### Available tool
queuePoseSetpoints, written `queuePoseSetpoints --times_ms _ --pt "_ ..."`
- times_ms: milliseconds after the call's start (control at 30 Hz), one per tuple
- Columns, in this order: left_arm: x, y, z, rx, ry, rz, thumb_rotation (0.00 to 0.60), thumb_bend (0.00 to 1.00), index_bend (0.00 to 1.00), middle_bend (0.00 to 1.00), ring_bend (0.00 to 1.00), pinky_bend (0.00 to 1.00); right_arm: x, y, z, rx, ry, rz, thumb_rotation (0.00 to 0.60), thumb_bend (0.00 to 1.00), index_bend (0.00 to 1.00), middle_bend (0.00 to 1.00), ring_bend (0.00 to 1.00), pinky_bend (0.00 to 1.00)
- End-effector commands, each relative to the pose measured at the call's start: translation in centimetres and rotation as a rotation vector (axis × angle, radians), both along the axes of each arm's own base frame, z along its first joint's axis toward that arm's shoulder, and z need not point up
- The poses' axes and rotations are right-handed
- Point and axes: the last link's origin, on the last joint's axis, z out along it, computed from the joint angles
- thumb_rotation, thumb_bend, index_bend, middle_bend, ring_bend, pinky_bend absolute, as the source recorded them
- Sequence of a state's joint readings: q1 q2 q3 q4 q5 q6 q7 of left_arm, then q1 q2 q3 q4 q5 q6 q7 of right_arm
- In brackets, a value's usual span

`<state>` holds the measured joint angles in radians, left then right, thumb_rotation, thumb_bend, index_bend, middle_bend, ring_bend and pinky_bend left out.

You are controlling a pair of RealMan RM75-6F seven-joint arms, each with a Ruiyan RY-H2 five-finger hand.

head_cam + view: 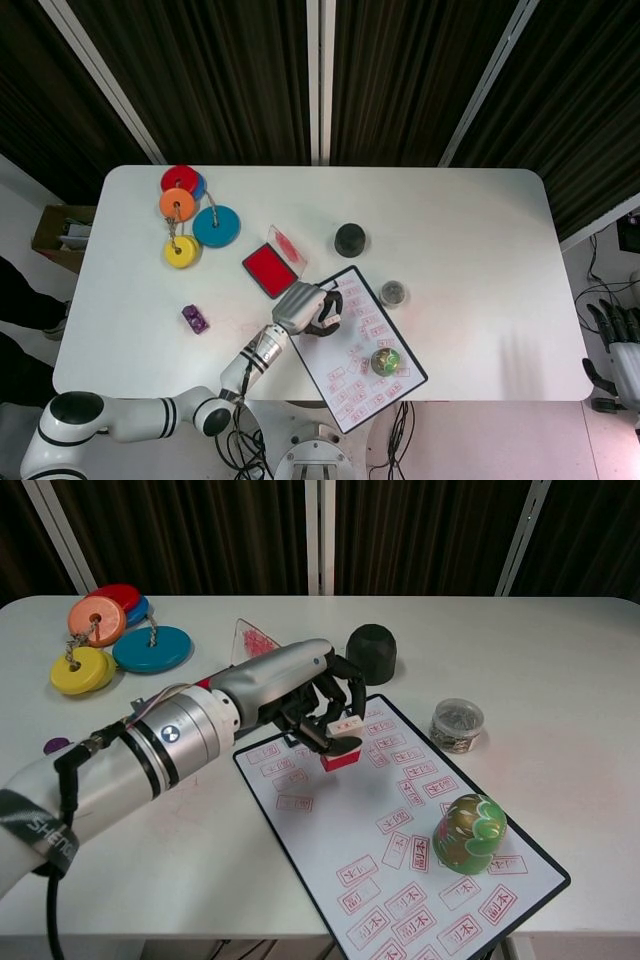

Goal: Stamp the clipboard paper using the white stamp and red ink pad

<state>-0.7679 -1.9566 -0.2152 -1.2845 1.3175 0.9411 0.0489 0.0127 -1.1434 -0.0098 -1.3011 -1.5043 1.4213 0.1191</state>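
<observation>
My left hand [303, 307] [312, 694] holds the white stamp [340, 744] [330, 321], its red face down at the upper part of the clipboard paper [335, 830] [322, 352]. Whether the face touches the sheet I cannot tell. The paper carries several red prints. In the head view the open red ink pad [269, 269] lies just up and left of the clipboard. In the chest view my forearm hides the pad, and only its raised clear lid [253, 640] shows. At the far right edge my right hand [614, 346] hangs off the table, fingers apart, holding nothing.
A green-gold egg figure [468, 830] stands on the clipboard's lower right. A black cup [371, 652] and a small clear jar [457, 723] sit beyond the clipboard. Coloured discs on a chain [108, 638] lie at the far left, a purple block [194, 319] nearer the front.
</observation>
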Motion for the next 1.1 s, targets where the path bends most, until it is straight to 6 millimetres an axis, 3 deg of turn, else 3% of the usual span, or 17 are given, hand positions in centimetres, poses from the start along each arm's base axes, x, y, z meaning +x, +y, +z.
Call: queuePoseSetpoints --times_ms 33,600,1100 --pt "0.0 0.7 -0.3 -0.006 0.005 0.014 0.6 0.48 0.69 0.74 1.0 1.0 -0.1 0.0 0.0 -0.001 0.001 -0.005 0.6 0.27 0.0 0.0 0.0 0.0" --pt "0.3 2.2 -2.1 -0.028 -0.008 0.087 0.6 0.48 0.69 0.74 1.0 1.0 -0.1 0.1 -0.2 0.003 0.004 -0.015 0.6 0.27 0.0 0.0 0.0 0.0" --pt "-0.3 2.0 -3.1 -0.046 0.006 0.104 0.6 0.48 0.69 0.74 1.0 1.0 -0.4 0.2 0.0 -0.002 0.005 -0.022 0.6 0.27 0.0 0.0 0.0 0.0"
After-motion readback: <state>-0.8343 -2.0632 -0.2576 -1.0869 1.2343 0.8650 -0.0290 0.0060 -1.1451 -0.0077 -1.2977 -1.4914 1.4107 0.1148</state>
